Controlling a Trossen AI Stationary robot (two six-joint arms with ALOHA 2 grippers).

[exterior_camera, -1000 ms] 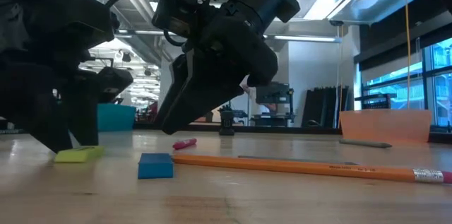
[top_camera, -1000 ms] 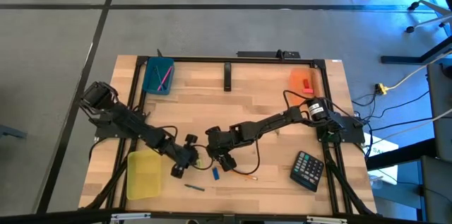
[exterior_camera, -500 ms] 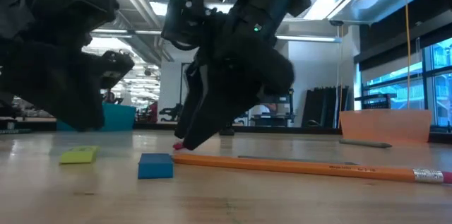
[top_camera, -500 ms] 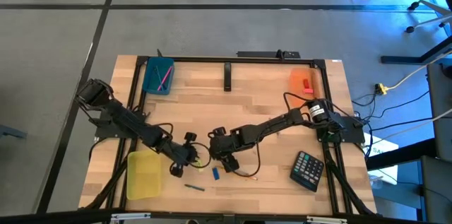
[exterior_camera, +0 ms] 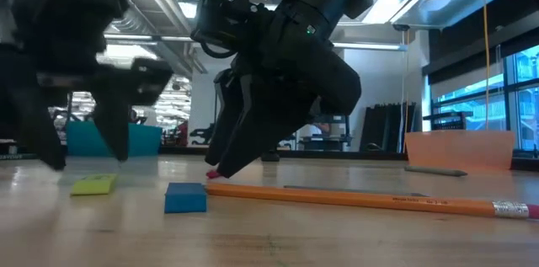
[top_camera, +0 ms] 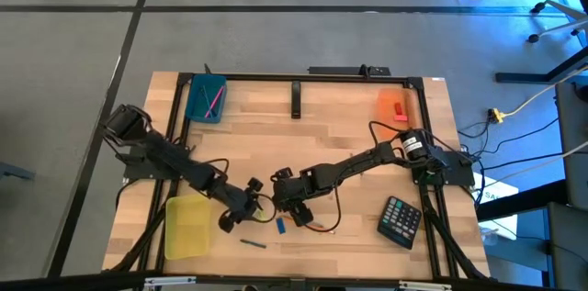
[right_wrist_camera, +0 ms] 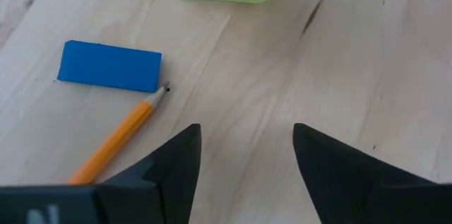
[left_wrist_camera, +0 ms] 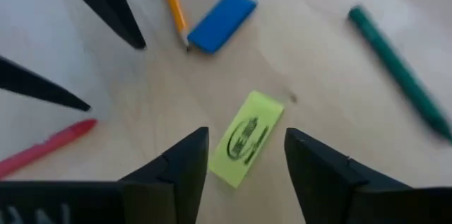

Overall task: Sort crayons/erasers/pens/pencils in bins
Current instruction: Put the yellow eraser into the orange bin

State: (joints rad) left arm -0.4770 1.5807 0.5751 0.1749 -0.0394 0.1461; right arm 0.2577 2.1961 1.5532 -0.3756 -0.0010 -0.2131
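**Both grippers spread above the yellow eraser and its neighbours**

The yellow eraser (left_wrist_camera: pixel 246 138) lies flat on the table (top_camera: pixel 349 126), unheld. The left gripper (left_wrist_camera: pixel 246 155) hangs over it, fingers spread to either side. Just beside the eraser lie a blue eraser (right_wrist_camera: pixel 109 66) and an orange pencil (right_wrist_camera: pixel 119 139). The right gripper (right_wrist_camera: pixel 244 157), fingers apart and empty, is near them. The yellow bin (top_camera: pixel 187 226) sits near the eraser; the teal bin (top_camera: pixel 206 98) and orange bin (top_camera: pixel 392 105) lie well apart from it.

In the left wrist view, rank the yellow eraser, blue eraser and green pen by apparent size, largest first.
1. green pen, longest, though thin
2. yellow eraser
3. blue eraser

The two erasers look close in size; the yellow one lies nearer the camera, so their order is unsure.
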